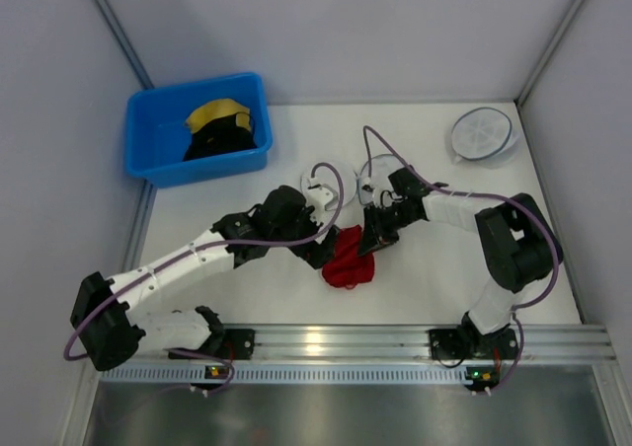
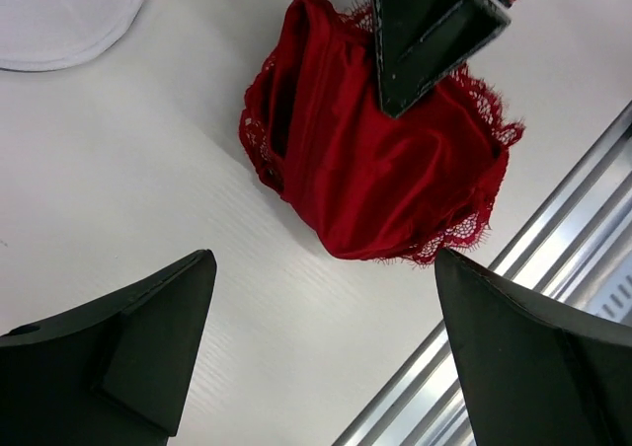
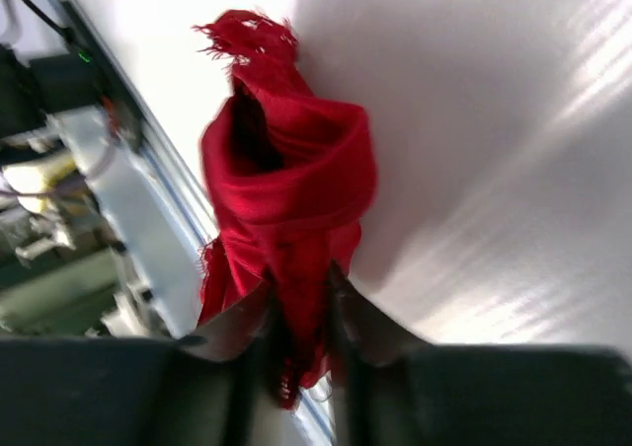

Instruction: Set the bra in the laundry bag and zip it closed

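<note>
The red lacy bra lies bunched on the white table near the front rail. My right gripper is shut on its upper edge; in the right wrist view the fingers pinch a fold of the bra. My left gripper is open just left of the bra, touching nothing. In the left wrist view its jaws stand wide apart, with the bra ahead of them. The laundry bag lies open behind both arms, its two round white halves partly hidden; one half shows in the left wrist view.
A blue bin at the back left holds a yellow garment and a black garment. A round white mesh bag with radial spokes sits at the back right. The metal rail runs along the near edge.
</note>
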You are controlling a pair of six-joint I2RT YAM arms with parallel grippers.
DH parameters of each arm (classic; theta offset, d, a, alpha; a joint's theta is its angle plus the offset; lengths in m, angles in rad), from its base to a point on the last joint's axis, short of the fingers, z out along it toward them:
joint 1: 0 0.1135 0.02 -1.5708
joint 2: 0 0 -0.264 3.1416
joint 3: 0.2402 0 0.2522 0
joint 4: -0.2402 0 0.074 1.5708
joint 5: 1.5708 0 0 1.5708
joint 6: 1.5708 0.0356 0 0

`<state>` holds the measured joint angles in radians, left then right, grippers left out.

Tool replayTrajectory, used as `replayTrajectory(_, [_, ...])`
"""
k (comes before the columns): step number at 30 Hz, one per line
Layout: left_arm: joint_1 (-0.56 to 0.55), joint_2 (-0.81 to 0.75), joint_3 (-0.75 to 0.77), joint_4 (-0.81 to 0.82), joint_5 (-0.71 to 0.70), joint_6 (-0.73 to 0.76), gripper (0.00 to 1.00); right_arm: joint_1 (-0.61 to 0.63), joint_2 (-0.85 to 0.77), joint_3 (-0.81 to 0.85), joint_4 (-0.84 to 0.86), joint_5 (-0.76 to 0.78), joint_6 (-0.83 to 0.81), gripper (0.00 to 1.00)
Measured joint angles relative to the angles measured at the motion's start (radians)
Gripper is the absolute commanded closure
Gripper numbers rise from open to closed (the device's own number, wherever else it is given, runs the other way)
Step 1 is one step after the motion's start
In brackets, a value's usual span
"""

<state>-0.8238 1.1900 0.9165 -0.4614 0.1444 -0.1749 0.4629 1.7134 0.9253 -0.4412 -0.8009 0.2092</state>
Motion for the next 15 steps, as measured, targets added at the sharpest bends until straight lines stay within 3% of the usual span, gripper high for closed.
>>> replayTrajectory(2, [-0.028, -0.004, -0.008, -0.003, -0.043, 0.047, 0.02, 0.0, 0.0, 0.007, 0.034, -0.034, 0.05, 1.0])
replayTrajectory(9, [-0.088, -0.097, -0.017, 0.005, -0.157, 0.241, 0.02, 0.0, 0.011, 0.012, 0.269, -0.164, 0.299, 1.0])
replayTrajectory(15, [-0.262, -0.224, -0.06, 0.031, -0.263, 0.455, 0.02, 0.0, 0.031, 0.012, 0.455, -0.2, 0.506, 1.0])
